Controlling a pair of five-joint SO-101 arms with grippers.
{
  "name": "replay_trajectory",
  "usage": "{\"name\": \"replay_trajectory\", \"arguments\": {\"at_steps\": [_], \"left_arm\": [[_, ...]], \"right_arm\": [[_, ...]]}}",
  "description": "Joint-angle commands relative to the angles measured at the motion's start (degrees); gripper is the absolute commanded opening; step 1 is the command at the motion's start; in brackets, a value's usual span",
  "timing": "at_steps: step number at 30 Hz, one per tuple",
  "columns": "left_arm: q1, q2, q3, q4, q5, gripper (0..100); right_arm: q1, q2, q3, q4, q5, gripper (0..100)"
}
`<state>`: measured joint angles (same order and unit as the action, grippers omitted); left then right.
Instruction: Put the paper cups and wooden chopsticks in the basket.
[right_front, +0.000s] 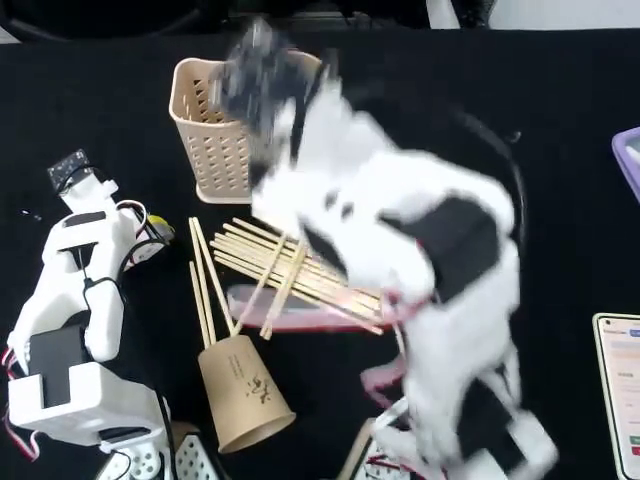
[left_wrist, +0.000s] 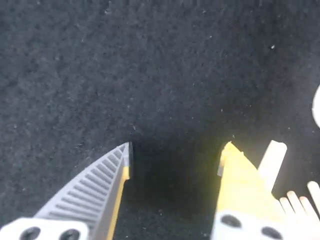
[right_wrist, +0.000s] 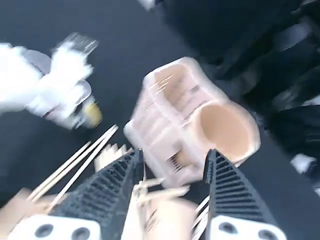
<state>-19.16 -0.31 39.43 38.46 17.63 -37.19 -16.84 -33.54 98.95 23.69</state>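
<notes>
Loose pile of pale wooden chopsticks (right_front: 290, 268) on black table cloth (right_front: 560, 250), just in front of tall beige slotted plastic basket (right_front: 212, 140), long axes mostly crosswise, slanting toward right arm's base. One brown paper cup (right_wrist: 223, 127) seemingly inside basket already; second cup (right_front: 245, 395) tipped over on pile's other side. Right gripper (right_wrist: 173, 155) above basket, jaws apart. Left gripper (left_wrist: 177, 149) likewise parted, low over cloth beside pile's ends, probably nearer.

Black table (right_front: 560, 100) carries basket (right_front: 210, 145), chopsticks (right_front: 300, 272), a lying paper cup (right_front: 245, 395)
</notes>
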Motion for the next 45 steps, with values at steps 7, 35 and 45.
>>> {"name": "replay_trajectory", "arguments": {"at_steps": [7, 35, 45], "left_arm": [[-5.1, -1.4, -2.0, -1.2, 0.4, 29], [-9.3, 7.8, -12.1, 4.3, 1.2, 29], [-9.5, 8.3, -12.3, 4.5, 2.8, 29]], "right_arm": [[-11.1, -42.1, 65.1, -17.4, -0.3, 20.8], [-50.2, -47.0, 95.5, -22.3, -0.4, 20.9], [-29.2, -45.1, 101.1, -36.0, 8.7, 20.4]]}}
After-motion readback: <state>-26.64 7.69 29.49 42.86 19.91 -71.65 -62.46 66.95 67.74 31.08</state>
